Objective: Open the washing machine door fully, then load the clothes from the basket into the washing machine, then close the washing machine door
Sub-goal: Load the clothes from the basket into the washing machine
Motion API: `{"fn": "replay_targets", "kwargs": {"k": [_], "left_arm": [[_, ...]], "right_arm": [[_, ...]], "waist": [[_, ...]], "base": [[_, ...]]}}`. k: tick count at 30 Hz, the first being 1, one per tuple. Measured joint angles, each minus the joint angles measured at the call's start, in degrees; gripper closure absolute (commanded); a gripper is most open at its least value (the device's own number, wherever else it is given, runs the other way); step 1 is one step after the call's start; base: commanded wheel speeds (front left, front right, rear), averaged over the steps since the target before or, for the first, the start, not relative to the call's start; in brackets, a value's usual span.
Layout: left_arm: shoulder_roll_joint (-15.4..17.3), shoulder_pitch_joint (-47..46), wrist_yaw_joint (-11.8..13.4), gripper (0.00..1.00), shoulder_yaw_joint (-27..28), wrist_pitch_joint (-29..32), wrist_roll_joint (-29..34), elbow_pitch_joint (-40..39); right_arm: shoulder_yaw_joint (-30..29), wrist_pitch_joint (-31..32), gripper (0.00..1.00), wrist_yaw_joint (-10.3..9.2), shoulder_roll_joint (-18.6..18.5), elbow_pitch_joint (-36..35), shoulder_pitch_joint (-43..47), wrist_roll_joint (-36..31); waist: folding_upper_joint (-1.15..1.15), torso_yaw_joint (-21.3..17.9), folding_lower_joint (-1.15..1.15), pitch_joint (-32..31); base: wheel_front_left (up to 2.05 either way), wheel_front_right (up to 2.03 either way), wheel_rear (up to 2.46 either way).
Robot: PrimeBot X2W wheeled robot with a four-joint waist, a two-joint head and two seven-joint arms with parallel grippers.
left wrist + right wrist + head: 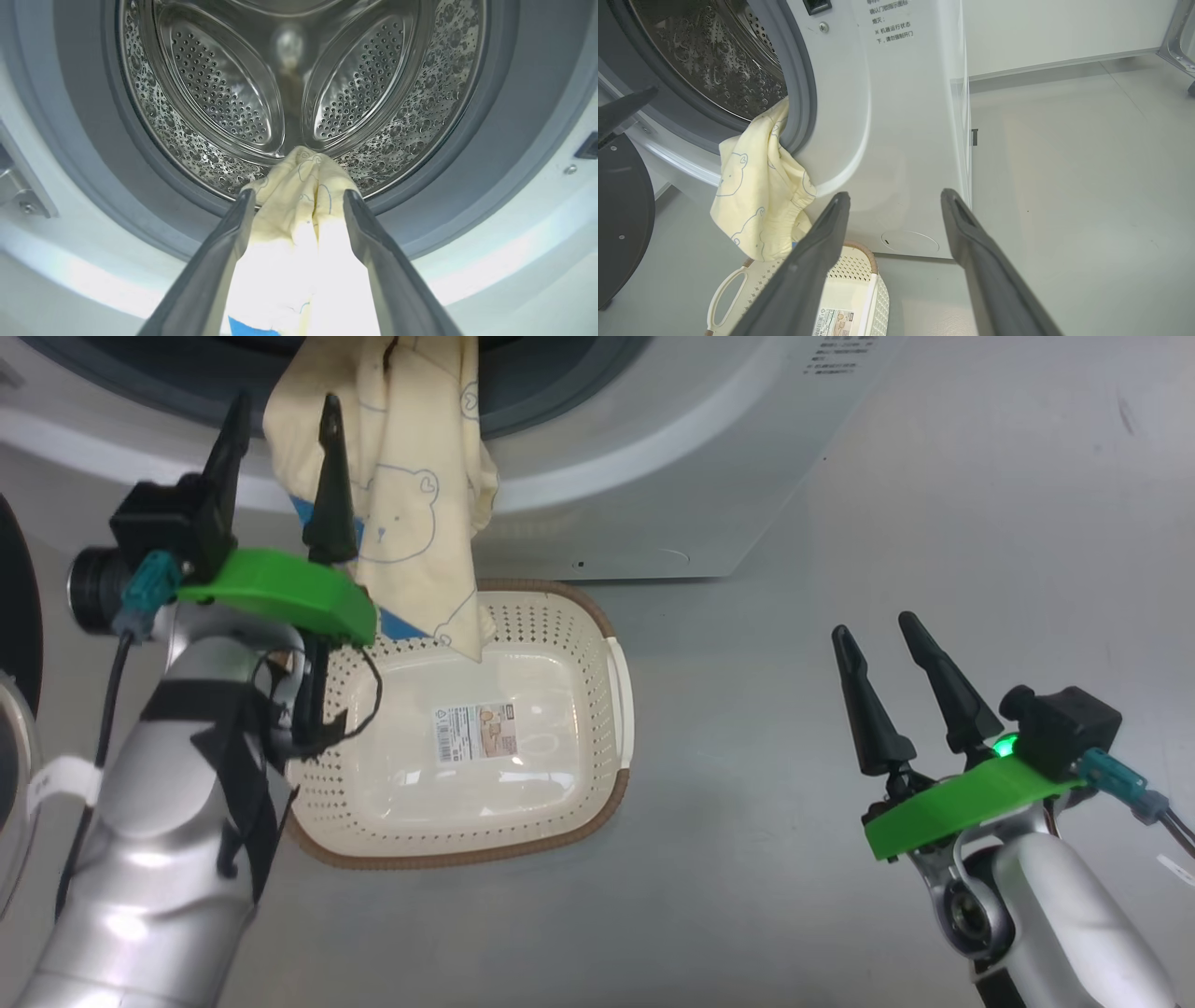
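Hidden and cut-off parts: in the head view the washing machine is cropped by the top edge, which also cuts off the upper end of the clothes. The washing machine door stands swung open at the left border, mostly out of frame. The right wrist view shows more of it as a dark round disc. The left forearm covers the left side of the basket. A blue strip shows at the garment's lower edge; it belongs to the cloth. In the left wrist view the lower cloth is washed out to white by glare.

Containers: the steel drum holds the garment's upper end just at its front lip. From there the cloth drapes over the grey gasket and hangs down the washer front, its lowest corner reaching inside the basket's rear edge. The basket sits on the floor just before the machine, its label sticker in plain view on the bottom.

Pincers: the left gripper is raised at the drum mouth, fingers spread wide short of the hanging cloth, not pinching it. The right gripper hangs well apart to the right over bare floor, jaws spread and holding nothing.
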Motion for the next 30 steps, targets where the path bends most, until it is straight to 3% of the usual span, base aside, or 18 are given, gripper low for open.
{"fn": "replay_targets", "kwargs": {"k": [12, 30], "left_arm": [[2.5, 19.8, 5.3, 0.00, 6.2, 0.0, 0.6, -19.0], [4.1, 31.8, 8.0, 0.00, 9.8, 0.0, 1.9, -27.9]], "right_arm": [[0.0, 0.0, 0.00, 0.00, -0.2, -0.5, 0.0, -0.1], [-0.1, 0.0, 0.00, 0.00, -0.5, -0.8, -0.1, -0.1]], "waist": [[0.00, 0.4, 0.00, 0.4], [0.00, 0.5, 0.00, 1.8]], "base": [[0.00, 0.00, 0.00], [0.00, 0.00, 0.00]]}}
